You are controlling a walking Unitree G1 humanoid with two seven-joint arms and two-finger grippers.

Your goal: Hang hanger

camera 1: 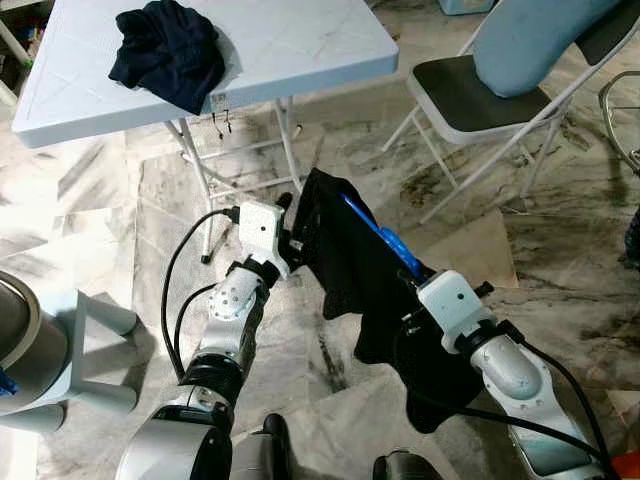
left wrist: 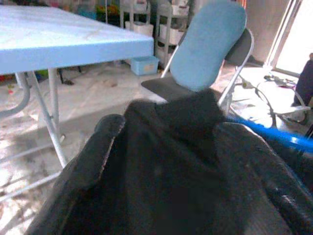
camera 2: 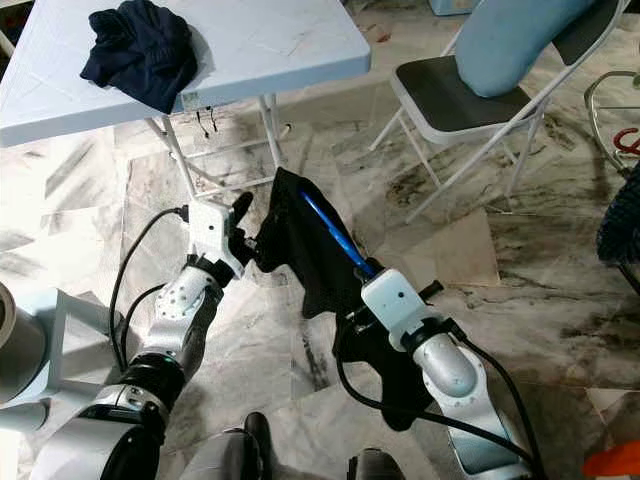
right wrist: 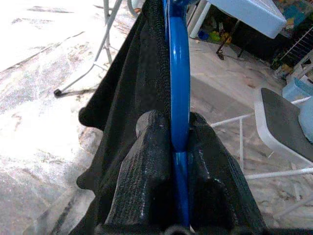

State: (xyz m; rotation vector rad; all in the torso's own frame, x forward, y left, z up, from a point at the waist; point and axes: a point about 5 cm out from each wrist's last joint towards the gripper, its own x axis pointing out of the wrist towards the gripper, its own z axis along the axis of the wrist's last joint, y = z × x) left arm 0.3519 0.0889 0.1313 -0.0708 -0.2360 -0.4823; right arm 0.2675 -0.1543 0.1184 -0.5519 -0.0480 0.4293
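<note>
A blue hanger carries a black garment that hangs low over the marble floor in front of me. My right gripper is shut on the hanger's blue bar, with cloth bunched around its fingers. At the garment's far end is my left gripper. Its fingers stand apart and the black cloth lies between them, hiding the inner faces. The hanger's hook is hidden by the cloth.
A light blue folding table stands ahead with a dark cloth heaped on it. To the right is a folding chair with a pale blue cushion. A grey stool and a bin sit at the left.
</note>
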